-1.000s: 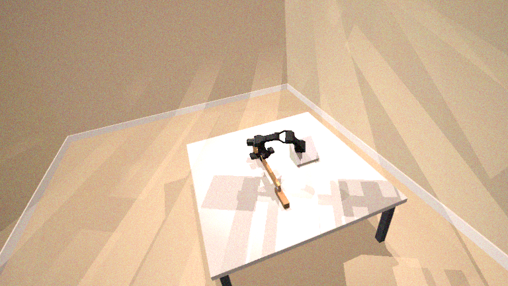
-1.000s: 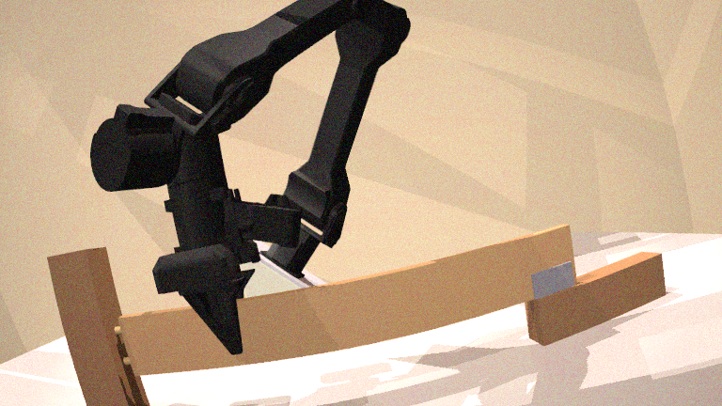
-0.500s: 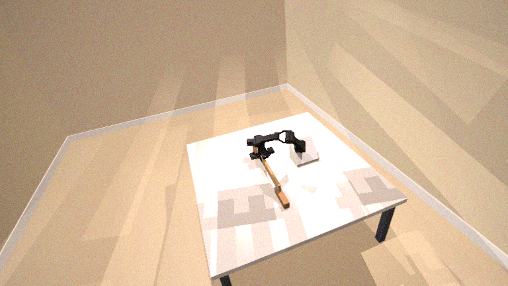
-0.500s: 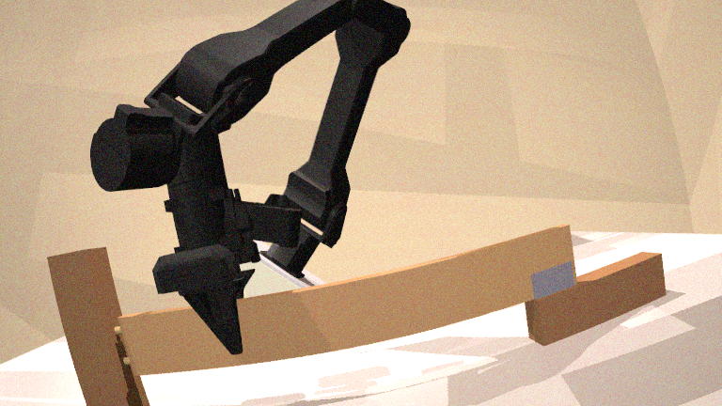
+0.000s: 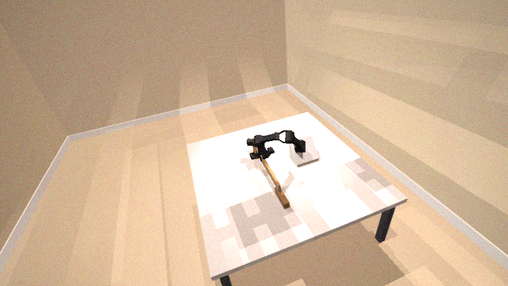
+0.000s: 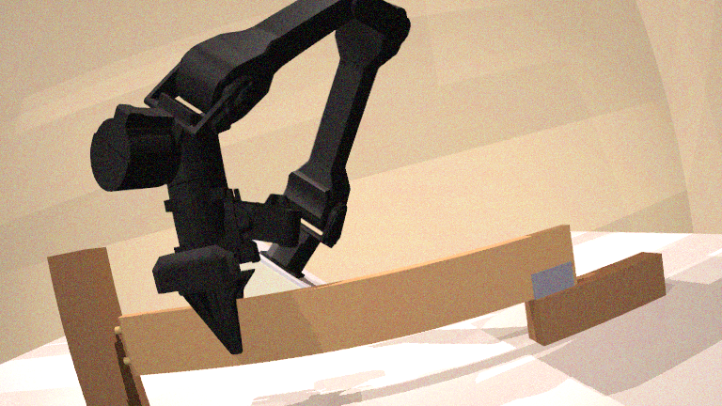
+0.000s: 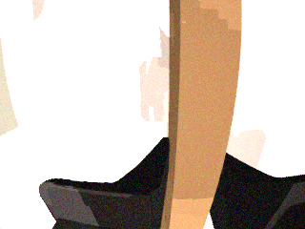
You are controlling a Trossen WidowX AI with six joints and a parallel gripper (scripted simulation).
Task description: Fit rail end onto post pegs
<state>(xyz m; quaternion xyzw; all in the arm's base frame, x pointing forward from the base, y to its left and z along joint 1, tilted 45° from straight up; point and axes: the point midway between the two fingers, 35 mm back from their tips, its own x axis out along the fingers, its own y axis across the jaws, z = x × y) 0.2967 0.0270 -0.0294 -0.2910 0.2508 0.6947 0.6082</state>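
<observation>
The long wooden rail (image 6: 372, 305) (image 5: 270, 173) (image 7: 204, 109) is held off the table near its post end. My gripper (image 6: 226, 327) (image 5: 258, 154) is shut on the rail, fingers down over its sides, close to the post. The short wooden post (image 6: 85, 321) stands at the left in the exterior view. Two pale pegs (image 6: 117, 330) (image 6: 126, 360) show in a narrow gap between the post and the rail's end. The rail's far end sits in the grey bracket (image 6: 554, 279) on the low footboard block (image 6: 602, 300) (image 5: 282, 197). In the wrist view the rail runs upward between my fingers.
The white table (image 5: 337, 208) carries the arm's pale base plate (image 5: 305, 157) at the back right. The table's near and right edges drop to the wooden floor. Walls stand behind and to the right.
</observation>
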